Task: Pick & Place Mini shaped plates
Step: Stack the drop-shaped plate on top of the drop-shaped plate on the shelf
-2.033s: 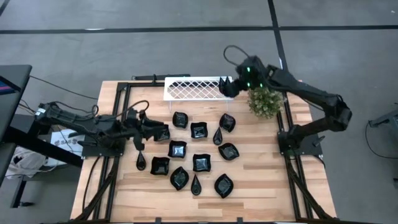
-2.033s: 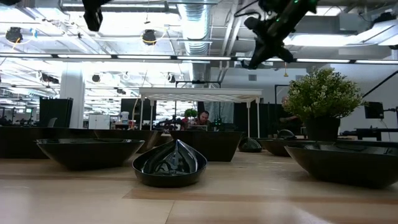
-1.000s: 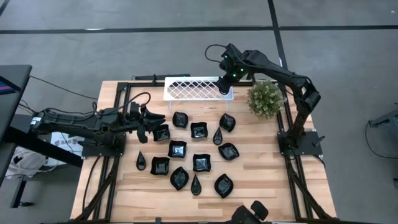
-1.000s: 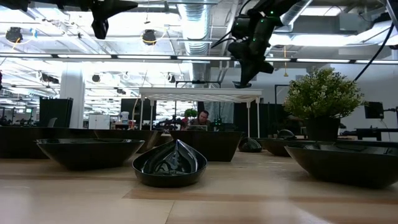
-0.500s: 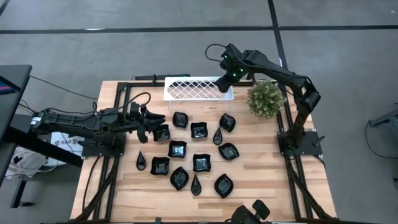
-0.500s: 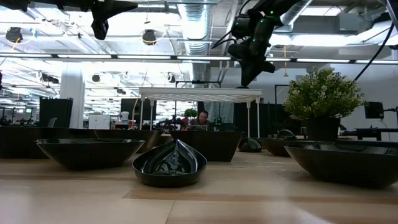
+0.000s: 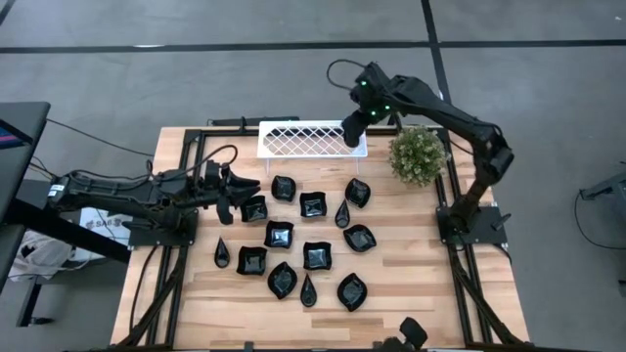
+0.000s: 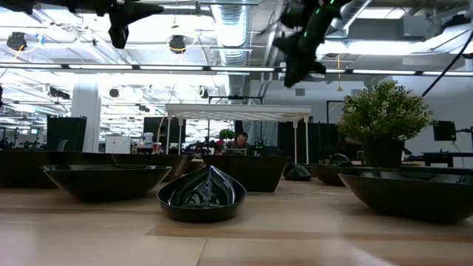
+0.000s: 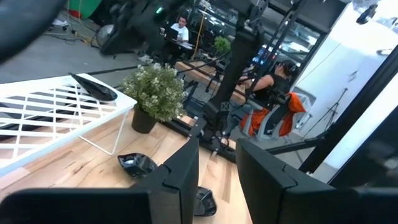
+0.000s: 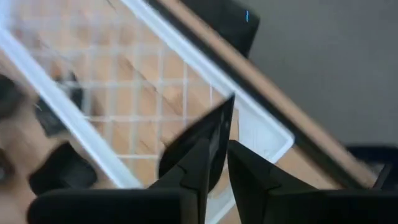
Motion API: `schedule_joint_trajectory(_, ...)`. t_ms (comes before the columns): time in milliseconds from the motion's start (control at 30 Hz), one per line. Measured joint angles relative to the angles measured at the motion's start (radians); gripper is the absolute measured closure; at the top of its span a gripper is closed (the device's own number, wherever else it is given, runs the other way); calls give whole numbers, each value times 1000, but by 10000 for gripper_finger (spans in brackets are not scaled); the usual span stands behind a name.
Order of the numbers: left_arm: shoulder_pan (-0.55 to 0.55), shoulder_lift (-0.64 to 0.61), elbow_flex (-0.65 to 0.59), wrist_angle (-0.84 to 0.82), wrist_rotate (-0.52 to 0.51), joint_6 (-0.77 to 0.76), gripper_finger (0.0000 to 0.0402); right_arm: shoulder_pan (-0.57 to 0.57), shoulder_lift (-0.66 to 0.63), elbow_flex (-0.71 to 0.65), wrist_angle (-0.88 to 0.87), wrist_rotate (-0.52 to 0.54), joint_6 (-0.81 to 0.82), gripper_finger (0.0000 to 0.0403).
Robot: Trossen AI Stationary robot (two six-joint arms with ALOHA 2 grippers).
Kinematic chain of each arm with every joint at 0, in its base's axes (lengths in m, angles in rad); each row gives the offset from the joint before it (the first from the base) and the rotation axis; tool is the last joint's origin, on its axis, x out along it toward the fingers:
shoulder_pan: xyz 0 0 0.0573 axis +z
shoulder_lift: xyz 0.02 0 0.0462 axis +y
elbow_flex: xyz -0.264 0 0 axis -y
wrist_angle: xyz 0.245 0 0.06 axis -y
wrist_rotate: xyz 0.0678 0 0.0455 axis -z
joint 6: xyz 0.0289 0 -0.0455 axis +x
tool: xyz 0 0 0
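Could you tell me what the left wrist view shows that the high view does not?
Only the left wrist view shows a dark plate lying on the white lattice tray, and seated people beyond the table. Only the high view shows the whole spread of mini shaped plates and both arms. Both show the tray and the potted plant.

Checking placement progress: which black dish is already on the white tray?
The teardrop-shaped dish at the tray's right end, under the right tool; all other dishes sit on the table.
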Motion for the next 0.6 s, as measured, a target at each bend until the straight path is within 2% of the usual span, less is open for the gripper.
schedule_joint_trajectory(167,0,0,0,-72,0,12,294,68,-124,-27,88,81,-7,349)
schedule_joint_trajectory(333,-20,10,-1,-287,-6,5,294,167,-255,-135,193,154,18,349)
schedule_joint_trajectory(500,-61,23,-2,-387,-4,-44,294,304,-347,-246,285,164,95,349)
schedule_joint_trajectory(600,-94,12,0,-454,50,-104,294,400,-378,-286,317,210,122,349)
